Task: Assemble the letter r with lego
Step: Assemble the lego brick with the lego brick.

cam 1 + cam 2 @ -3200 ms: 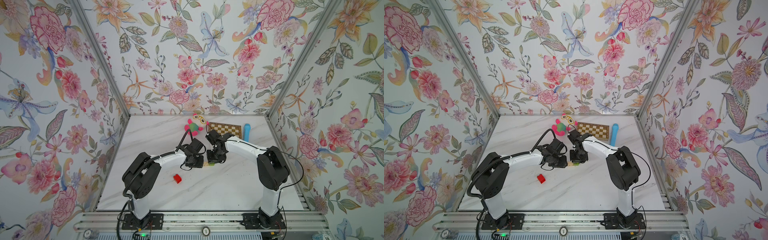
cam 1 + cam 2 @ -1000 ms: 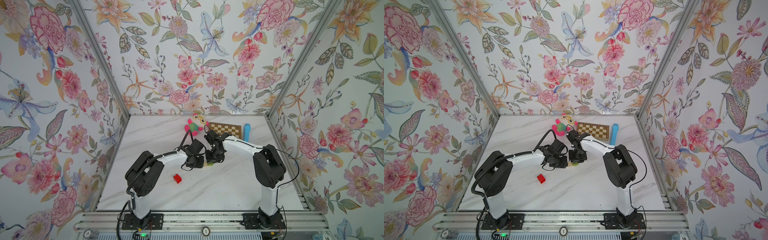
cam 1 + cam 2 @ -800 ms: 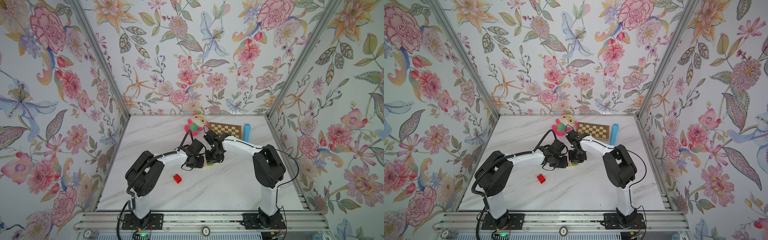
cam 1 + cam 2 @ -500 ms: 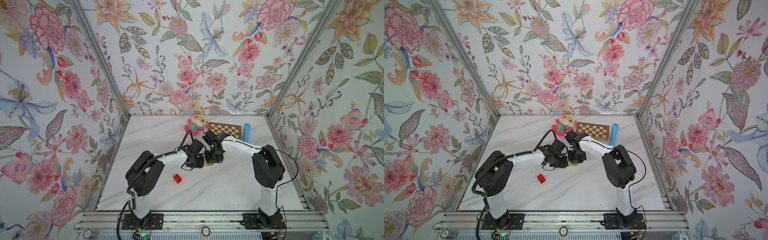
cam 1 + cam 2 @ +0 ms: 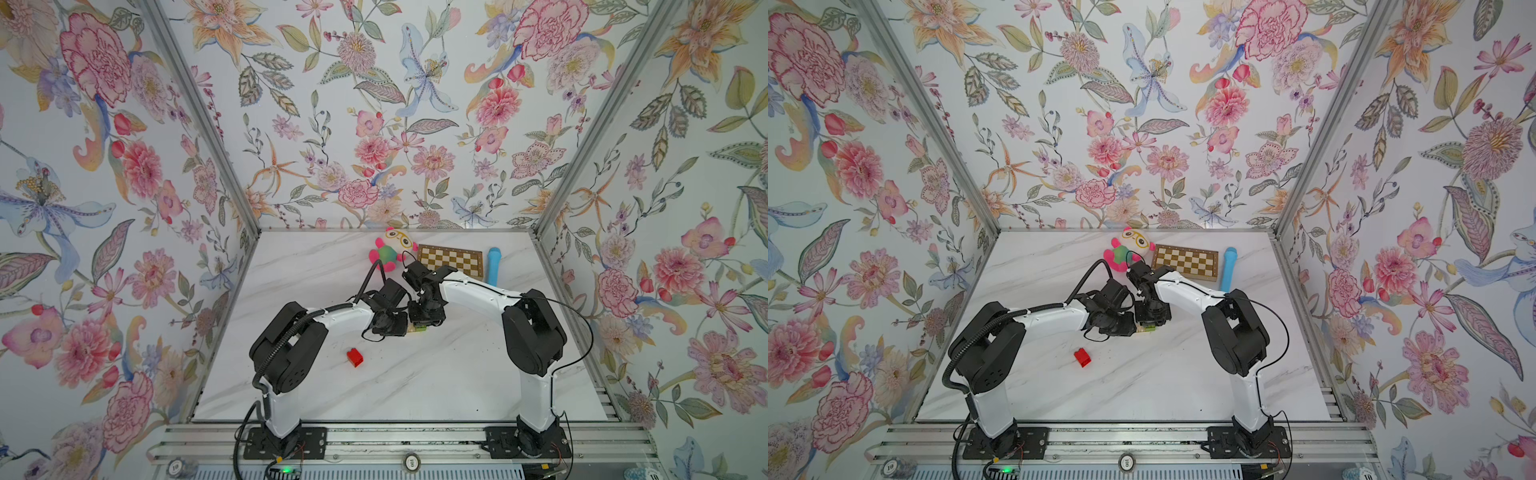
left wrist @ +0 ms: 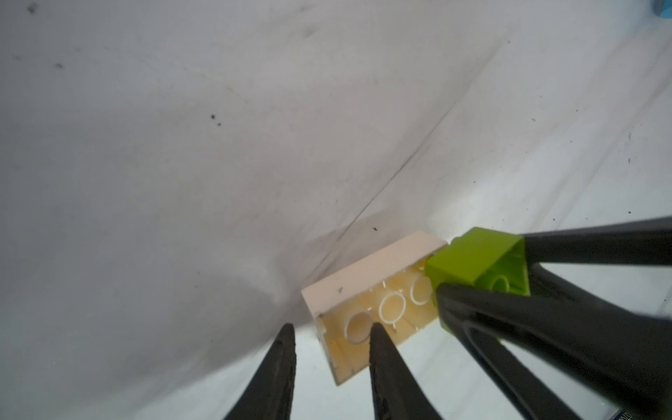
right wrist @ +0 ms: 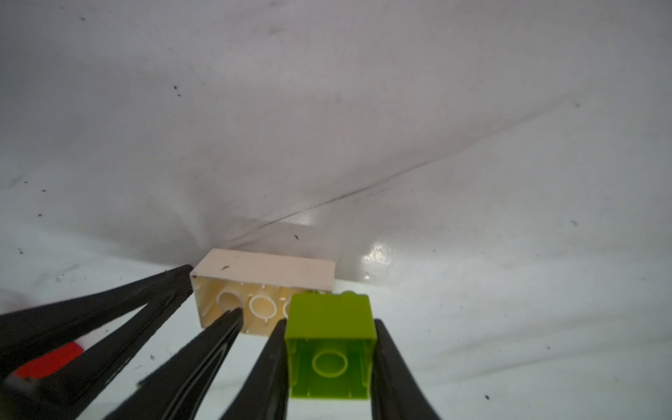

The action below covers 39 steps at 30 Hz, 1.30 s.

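A cream lego brick (image 6: 367,271) lies on its side on the white table, hollow underside showing. My left gripper (image 6: 331,329) is partly open around its end wall, with one finger (image 7: 232,320) in the hollow and one outside. My right gripper (image 7: 329,322) is shut on a lime green lego cube (image 7: 331,320), whose studs press into the cream brick's (image 7: 265,267) other end. In both top views the two grippers (image 5: 409,328) (image 5: 1144,326) meet mid-table and hide most of the bricks. A red lego brick (image 5: 354,357) (image 5: 1082,357) lies loose, nearer the front and to the left.
A wooden chessboard (image 5: 451,259), a pink and green plush toy (image 5: 390,249) and a blue cylinder (image 5: 493,266) lie along the back of the table. Floral walls close in the left, right and back sides.
Both grippers have stayed together on the two bricks. The right arm's elbow has leaned slightly to the left. The red brick has not moved.
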Each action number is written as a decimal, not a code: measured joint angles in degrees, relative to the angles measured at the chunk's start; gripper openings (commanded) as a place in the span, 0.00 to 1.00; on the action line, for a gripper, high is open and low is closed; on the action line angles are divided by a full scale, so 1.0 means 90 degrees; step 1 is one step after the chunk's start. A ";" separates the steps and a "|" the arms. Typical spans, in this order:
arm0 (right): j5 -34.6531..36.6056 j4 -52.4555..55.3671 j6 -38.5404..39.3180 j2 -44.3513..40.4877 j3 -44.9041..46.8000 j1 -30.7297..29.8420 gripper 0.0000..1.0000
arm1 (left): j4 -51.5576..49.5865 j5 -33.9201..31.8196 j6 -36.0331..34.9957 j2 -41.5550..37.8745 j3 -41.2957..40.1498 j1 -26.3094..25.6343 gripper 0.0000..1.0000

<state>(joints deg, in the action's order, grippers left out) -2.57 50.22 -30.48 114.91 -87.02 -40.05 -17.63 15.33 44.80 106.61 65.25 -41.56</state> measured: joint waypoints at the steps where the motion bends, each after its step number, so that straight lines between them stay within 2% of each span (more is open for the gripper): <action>1: 0.0005 0.0015 -0.0002 0.0007 -0.0010 -0.0002 0.28 | 0.0019 0.0010 0.0000 -0.0015 -0.0019 0.0005 0.36; 13: 0.0214 0.0172 -0.0027 0.0168 -0.0182 -0.0121 0.27 | 0.0053 0.0109 -0.0051 -0.0158 -0.0216 0.0119 0.36; 21: 0.0226 0.0206 -0.0022 0.0192 -0.0214 -0.0126 0.30 | 0.0078 0.0153 -0.0097 -0.0158 -0.0221 0.0131 0.36; 32: 0.0168 0.0248 0.0109 0.0282 -0.0236 -0.0126 0.45 | -0.0158 0.0202 -0.0240 -0.0155 -0.0168 0.0243 0.36; 39: 0.0170 0.0279 0.0138 0.0282 -0.0243 -0.0119 0.61 | -0.0408 0.0199 -0.0291 -0.0153 0.0015 0.0250 0.37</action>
<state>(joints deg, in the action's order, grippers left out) -1.04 52.73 -29.23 117.45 -89.21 -41.12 -21.30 17.12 42.17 105.23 65.39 -39.31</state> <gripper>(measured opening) 0.574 0.363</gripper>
